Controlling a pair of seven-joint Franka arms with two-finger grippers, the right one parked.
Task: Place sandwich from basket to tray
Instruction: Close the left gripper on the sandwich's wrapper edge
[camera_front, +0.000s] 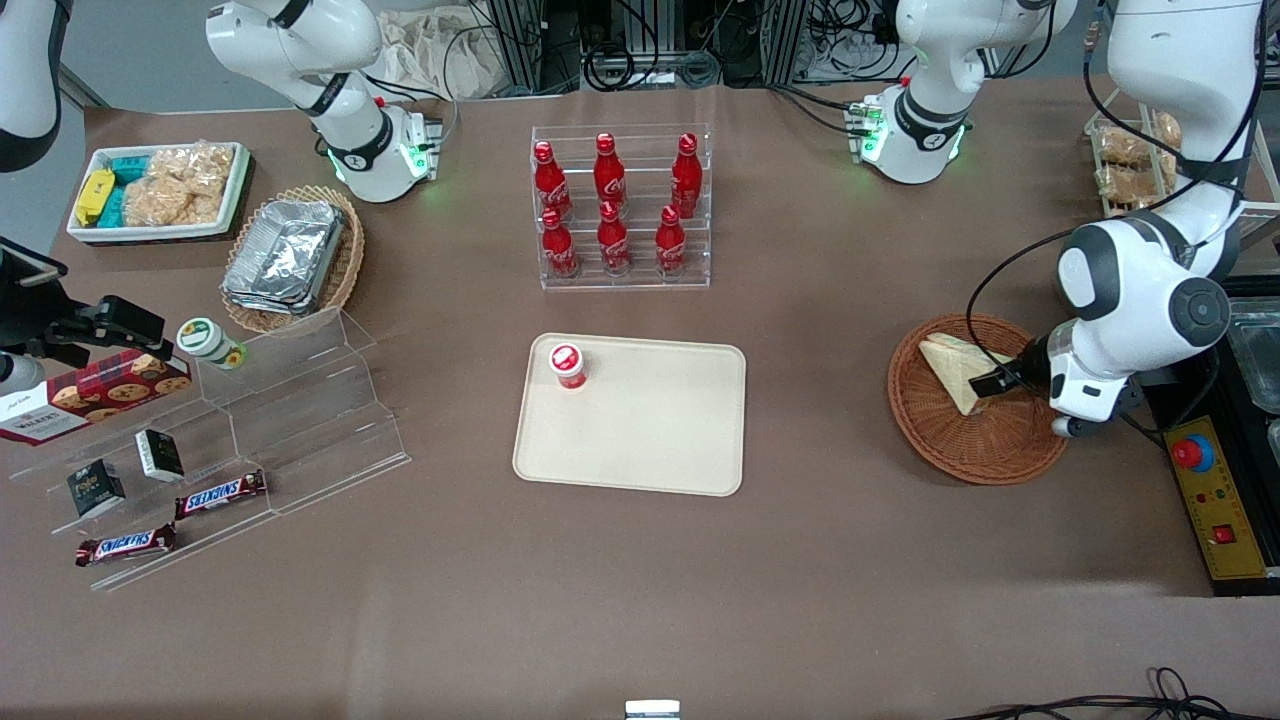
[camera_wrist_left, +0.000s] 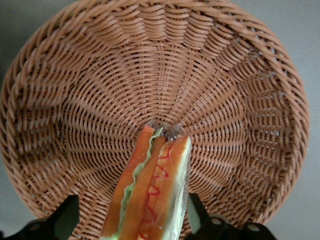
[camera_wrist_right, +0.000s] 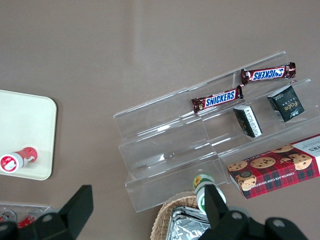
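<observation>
Claw at the basket, sandwich between its fingers.
I see my claw (camera_front: 990, 383) open at the sandwich (camera_front: 958, 367), cut edge up, in the basket (camera_front: 975, 440); the tray (camera_front: 650, 440) lies well apart mid-table, holding a small red-capped cup (camera_front: 567, 365).

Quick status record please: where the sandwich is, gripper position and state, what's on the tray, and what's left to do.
sandwich: in the basket, between the jaws
gripper: over the basket, jaws either side of the sandwich; open, not gripping it
tray: mid-table, toward the parked arm's end from the basket; holds one small red-capped cup near a corner
remaining: carry the sandwich to the tray
</observation>
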